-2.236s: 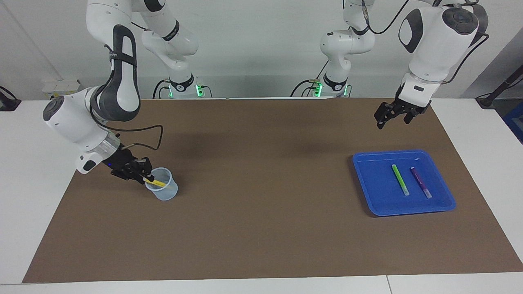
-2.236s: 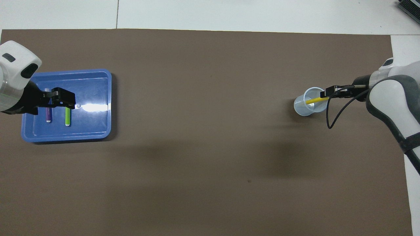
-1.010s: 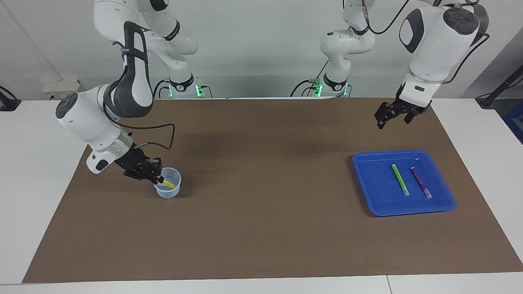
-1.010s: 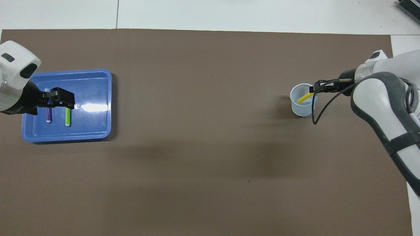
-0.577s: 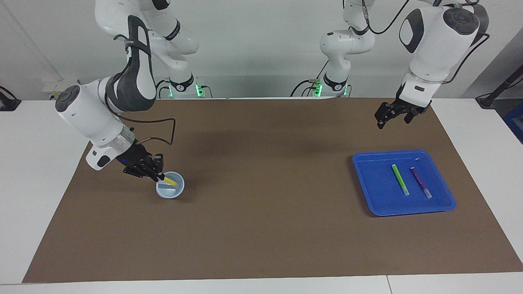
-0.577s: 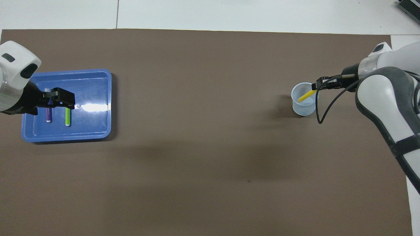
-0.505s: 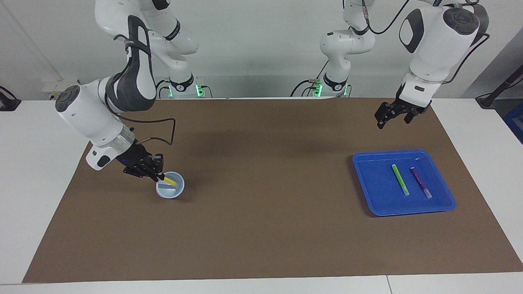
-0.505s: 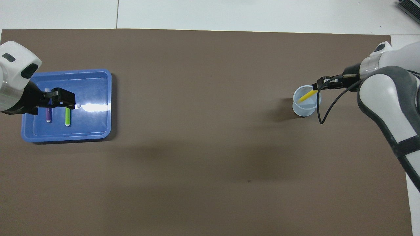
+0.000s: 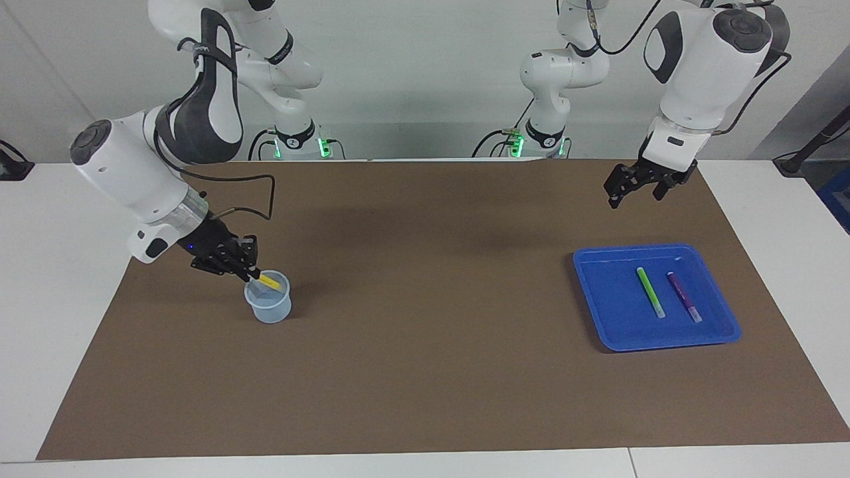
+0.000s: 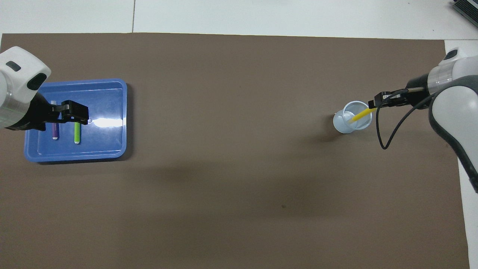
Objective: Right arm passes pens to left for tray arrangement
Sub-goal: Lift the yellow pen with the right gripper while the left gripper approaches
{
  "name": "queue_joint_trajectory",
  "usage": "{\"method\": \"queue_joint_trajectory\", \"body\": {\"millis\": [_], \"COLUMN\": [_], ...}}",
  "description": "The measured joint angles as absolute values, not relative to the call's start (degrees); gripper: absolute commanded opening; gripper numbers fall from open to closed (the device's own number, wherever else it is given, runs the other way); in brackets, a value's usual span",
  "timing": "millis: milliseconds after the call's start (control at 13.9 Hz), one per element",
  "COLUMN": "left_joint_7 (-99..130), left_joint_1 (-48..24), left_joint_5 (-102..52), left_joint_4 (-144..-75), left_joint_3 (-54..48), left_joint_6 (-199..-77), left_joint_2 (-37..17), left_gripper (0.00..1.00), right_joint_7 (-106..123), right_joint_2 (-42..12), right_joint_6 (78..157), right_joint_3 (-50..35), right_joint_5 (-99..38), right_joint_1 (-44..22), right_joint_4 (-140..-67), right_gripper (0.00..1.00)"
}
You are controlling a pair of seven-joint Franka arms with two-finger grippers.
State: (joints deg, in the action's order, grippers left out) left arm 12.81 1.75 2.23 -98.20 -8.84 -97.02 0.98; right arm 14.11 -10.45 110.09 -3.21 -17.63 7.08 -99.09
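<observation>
My right gripper (image 9: 253, 273) (image 10: 373, 104) is shut on the upper end of the yellow pen (image 9: 269, 282) (image 10: 360, 115). The pen slants down into the translucent cup (image 9: 268, 305) (image 10: 350, 122) at the right arm's end of the mat. The blue tray (image 9: 611, 312) (image 10: 104, 145) lies at the left arm's end. In it the green pen (image 9: 650, 291) (image 10: 77, 133) and the purple pen (image 9: 683, 297) (image 10: 55, 131) lie side by side. My left gripper (image 9: 629, 190) (image 10: 74, 116) hangs open and empty in the air over the tray.
A brown mat (image 9: 425, 332) (image 10: 239, 168) covers most of the white table (image 9: 40, 279). Between the cup and the tray the mat is bare. A black cable (image 9: 255, 199) loops from the right wrist above the mat.
My right gripper has lifted and drawn back toward the right arm's end with the yellow pen. The left arm has barely moved.
</observation>
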Motion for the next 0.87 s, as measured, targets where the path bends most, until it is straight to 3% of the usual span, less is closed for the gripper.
{"method": "queue_joint_trajectory", "body": {"millis": [505,865], "left_joint_7": [12.8,12.8], "left_joint_1": [1.8,1.8], "left_joint_5": [-1.3,-1.5], "left_joint_4": [-98.8,-99.4], "left_joint_3": [-8.7,-8.8], "left_joint_6": [-96.8,-96.8], "left_joint_2": [1.0,1.4], "left_gripper": [1.0,1.0], "right_joint_7": [13.4,-0.6], "right_joint_2": [-3.7,-1.0], "right_joint_6": [102.2,96.8], "right_joint_3": [-3.2,-5.3], "right_joint_5": [-16.1,-18.7], "right_joint_1": [8.5,7.1], "right_joint_4": [-98.7,-93.3], "right_gripper": [0.0,0.0]}}
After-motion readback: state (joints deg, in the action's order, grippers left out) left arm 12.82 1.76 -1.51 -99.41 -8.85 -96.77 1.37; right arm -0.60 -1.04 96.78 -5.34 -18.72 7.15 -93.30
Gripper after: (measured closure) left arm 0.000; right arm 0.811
